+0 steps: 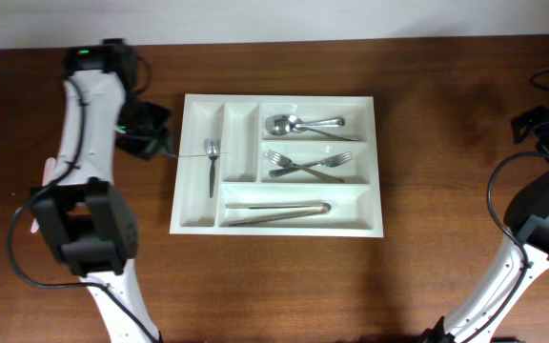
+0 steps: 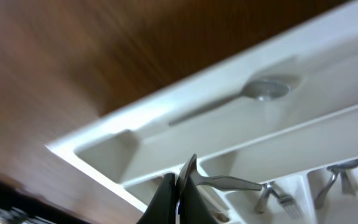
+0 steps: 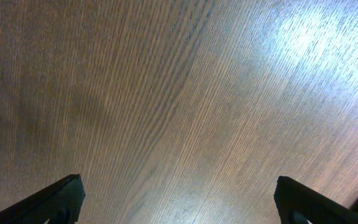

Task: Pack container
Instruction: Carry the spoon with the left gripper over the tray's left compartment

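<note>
The white container (image 1: 191,208) lies mid-table; it also shows in the left wrist view (image 2: 98,144). A spoon (image 1: 212,152) lies in its left narrow compartment and shows in the left wrist view (image 2: 263,91). My left gripper (image 1: 163,145) is at the container's left edge, shut (image 2: 180,186) on a thin metal utensil (image 2: 229,182) that reaches out over the narrow compartments. I cannot tell what kind of utensil it is. My right gripper (image 3: 179,190) is open and empty over bare wood, far right of the container.
Two spoons (image 1: 303,124) lie in the upper long compartment, two crossed forks (image 1: 308,164) in the middle one, and long metal pieces (image 1: 276,211) in the bottom one. The right arm (image 1: 541,200) stands at the table's right edge.
</note>
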Tool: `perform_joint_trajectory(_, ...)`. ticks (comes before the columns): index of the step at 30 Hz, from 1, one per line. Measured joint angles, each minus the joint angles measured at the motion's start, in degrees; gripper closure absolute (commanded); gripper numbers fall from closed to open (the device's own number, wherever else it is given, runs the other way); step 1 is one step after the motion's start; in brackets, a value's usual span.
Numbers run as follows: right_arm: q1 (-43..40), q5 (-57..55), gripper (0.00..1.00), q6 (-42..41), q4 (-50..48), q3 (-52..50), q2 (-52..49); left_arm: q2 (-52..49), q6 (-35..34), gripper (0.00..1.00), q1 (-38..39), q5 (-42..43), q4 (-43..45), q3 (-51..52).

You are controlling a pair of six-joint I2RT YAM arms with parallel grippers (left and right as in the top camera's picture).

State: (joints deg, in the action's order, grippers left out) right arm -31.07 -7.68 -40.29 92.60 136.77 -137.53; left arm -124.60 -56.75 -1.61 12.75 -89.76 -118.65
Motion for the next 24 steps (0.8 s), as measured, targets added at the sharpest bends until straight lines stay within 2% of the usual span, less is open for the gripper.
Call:
perform_joint_trajectory(5,0.0,0.0,0.01,0.0,0.0,0.0,0.0,0.0,-15.0,0.98,5.7,-2.0,1.3,0.0)
perform_joint_trajectory(10,0.0,0.0,0.01,0.0,0.0,0.0,0.0,0.0,-23.9,0.98,7.1,-5.2,4.0,0.0)
perform_joint_trajectory(13,0.0,0.0,0.01,0.0,0.0,0.0,0.0,0.0,-25.8,0.97,7.0,-7.7,5.7,0.0)
perform_joint_trajectory(16,0.0,0.0,0.01,0.0,0.0,0.0,0.0,0.0,-24.5,0.98,7.0,-10.2,8.0,0.0)
perform_joint_trajectory(20,0.0,0.0,0.01,0.0,0.0,0.0,0.0,0.0,-23.7,0.98,7.0,-13.2,6.1,0.0)
perform_joint_trajectory(24,0.0,0.0,0.01,0.0,0.0,0.0,0.0,0.0,-26.0,0.98,7.0,-14.5,5.0,0.0)
